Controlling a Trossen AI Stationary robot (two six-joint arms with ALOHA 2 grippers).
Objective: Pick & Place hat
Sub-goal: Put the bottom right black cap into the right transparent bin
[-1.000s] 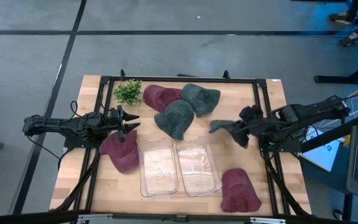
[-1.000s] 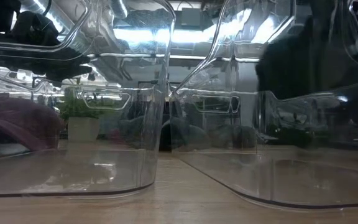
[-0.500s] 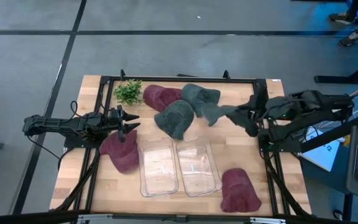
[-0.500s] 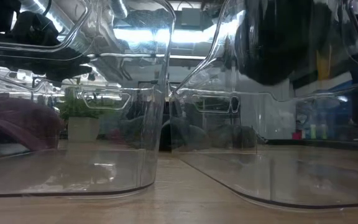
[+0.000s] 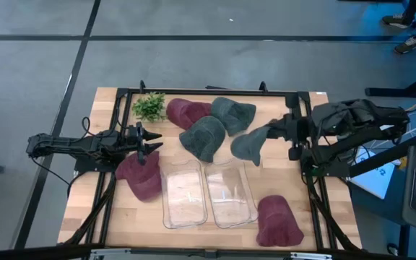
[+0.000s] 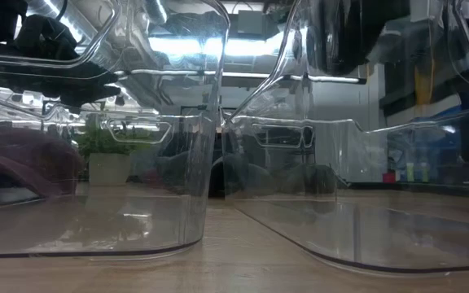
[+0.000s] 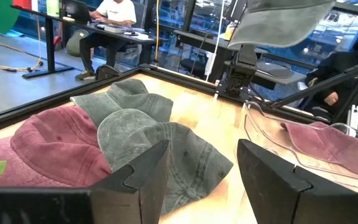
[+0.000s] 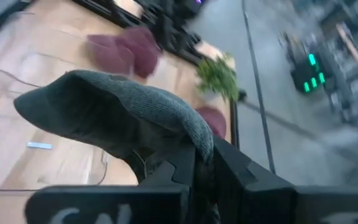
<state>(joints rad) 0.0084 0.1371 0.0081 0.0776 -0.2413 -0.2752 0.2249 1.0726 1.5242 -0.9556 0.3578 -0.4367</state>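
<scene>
My right gripper [image 5: 274, 131] is shut on a grey-green hat [image 5: 250, 144], which hangs in the air above the far end of the right clear bin [image 5: 230, 191]. In the low view this hat [image 6: 344, 32] shows as a dark shape high up, seen through the bin wall. My left gripper [image 5: 152, 141] waits open, just above a maroon hat [image 5: 139, 177] that lies on the table's left side. Two more grey-green hats [image 5: 233, 114] [image 5: 204, 137] and a maroon hat [image 5: 188, 112] lie in a heap near the far edge. My right gripper [image 8: 197, 165] pinches the grey-green hat by its edge [image 8: 185, 140] between the two fingers, coming level from the table's right side. The hat is lifted clear of the table. It stretches away from the fingers toward the left and sags below them.
Two clear bins stand side by side at the table's middle, the left one [image 5: 185, 191] beside the right. Another maroon hat [image 5: 276, 220] lies near the right near corner. A small green plant [image 5: 149, 106] stands at the far left. A black frame [image 5: 208, 92] rims the table.
My right gripper has risen, carrying the grey-green hat up with it. The hat was stretched out toward the heap half a second ago and now hangs bunched over the right bin's far end.
</scene>
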